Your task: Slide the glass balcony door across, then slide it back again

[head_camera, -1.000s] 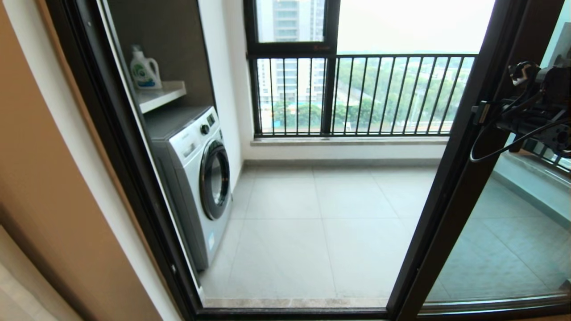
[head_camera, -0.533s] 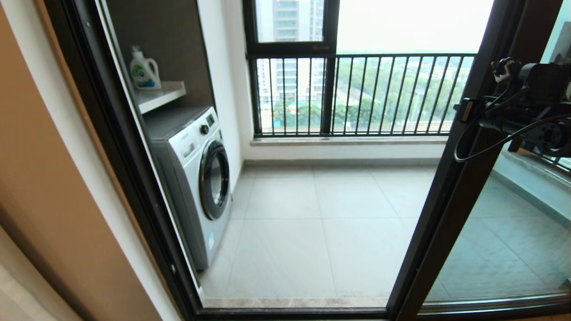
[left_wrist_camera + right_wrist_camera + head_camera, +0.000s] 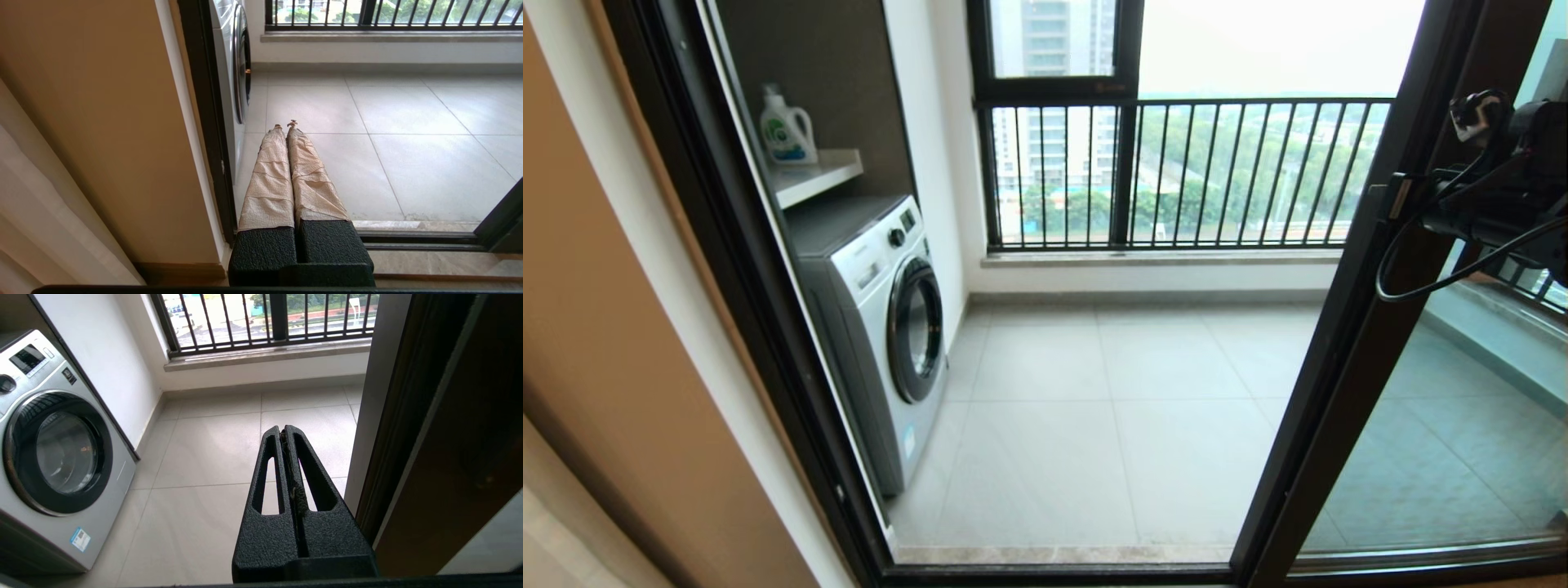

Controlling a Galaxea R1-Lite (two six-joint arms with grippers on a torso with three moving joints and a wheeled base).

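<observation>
left gripper fingers pressed together; over tiled floor | washing machine near

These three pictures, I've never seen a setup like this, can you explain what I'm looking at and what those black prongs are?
It is a two-armed robot facing a balcony doorway. The wide picture comes from a camera on its head. The other two come from cameras on its wrists, looking along the fingers.

The black prongs are the right gripper, fingers shut on nothing, close beside the dark frame of the glass door. In the head view that arm shows at the right edge, up against the frame. The paper-wrapped pair is the left gripper, also shut and empty, held low near the left door post.

The door stands slid to the right, so the doorway is open. Beyond it are a tiled floor, a washing machine, a detergent bottle on a shelf, and a barred railing.
</observation>
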